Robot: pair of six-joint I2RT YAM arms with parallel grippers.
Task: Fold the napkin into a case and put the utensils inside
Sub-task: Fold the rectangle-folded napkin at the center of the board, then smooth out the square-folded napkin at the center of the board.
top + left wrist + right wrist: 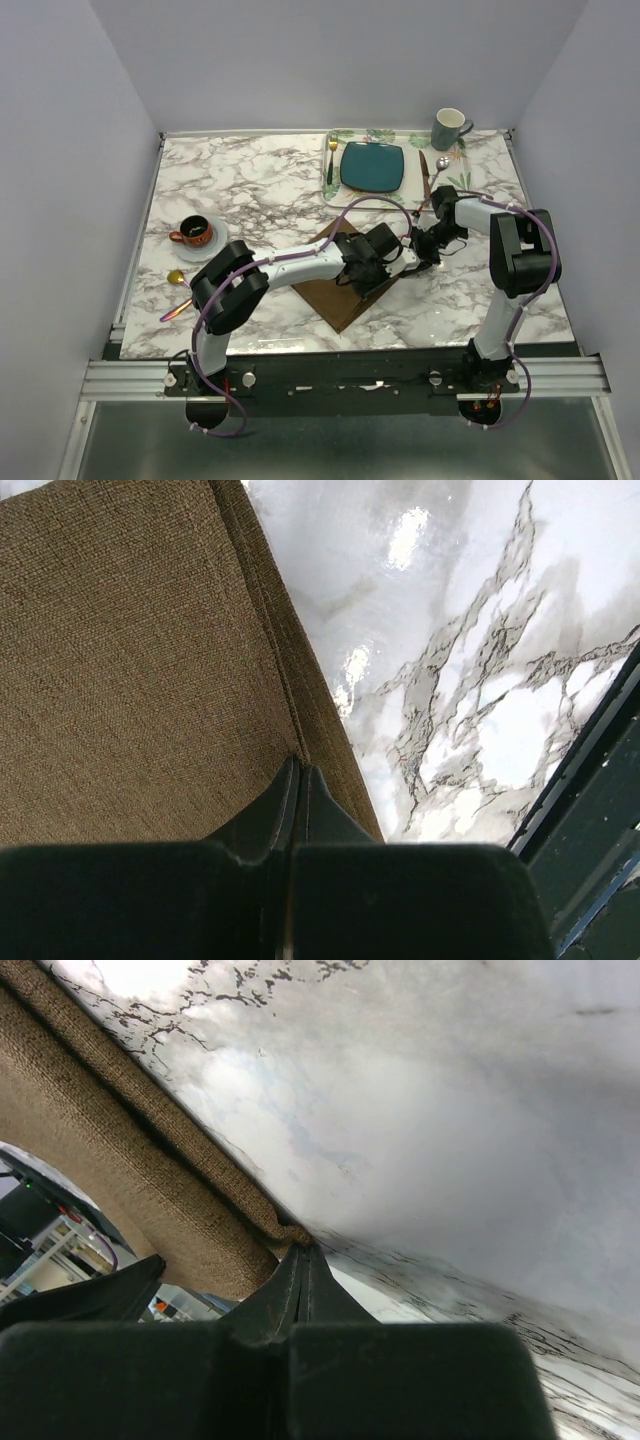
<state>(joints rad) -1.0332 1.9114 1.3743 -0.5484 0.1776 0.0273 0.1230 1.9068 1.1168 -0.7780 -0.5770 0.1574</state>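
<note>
The dark brown napkin (335,300) lies as a diamond in the middle of the marble table. My left gripper (388,266) is over its front-right edge; in the left wrist view its shut fingertips (300,768) sit on the napkin's (130,660) layered hem. My right gripper (412,256) meets it from the right, shut (305,1250) on the napkin's edge (130,1160). An iridescent spoon with a golden bowl (175,278) lies far left. Another slim spoon (440,164) lies on the placemat.
A teal plate (373,166) sits on the leaf-printed placemat (335,190) at the back, with a gold fork (331,155), a dark knife (423,172) and a grey mug (450,128). A cup on a saucer (195,234) stands left.
</note>
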